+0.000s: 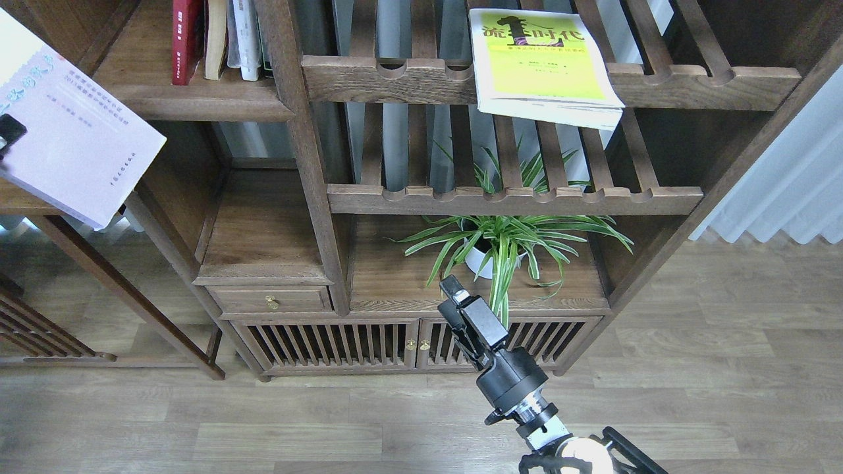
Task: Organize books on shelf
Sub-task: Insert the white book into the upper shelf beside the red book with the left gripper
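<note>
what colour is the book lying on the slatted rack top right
Yellow-green cover with large black Chinese characters and a white border, lying on the slatted rack; seen in the head view.

Yellow-green book [540, 62], upper middle of the frame, on a slatted rack: large black Chinese characters on the cover, reading roughly 流…时代; the smaller lines beneath are too small to read.
Lavender-white book [72, 141], upper left: Chinese print on the cover, illegible.
Dark red book [184, 39], top left: spine lettering illegible.
</note>
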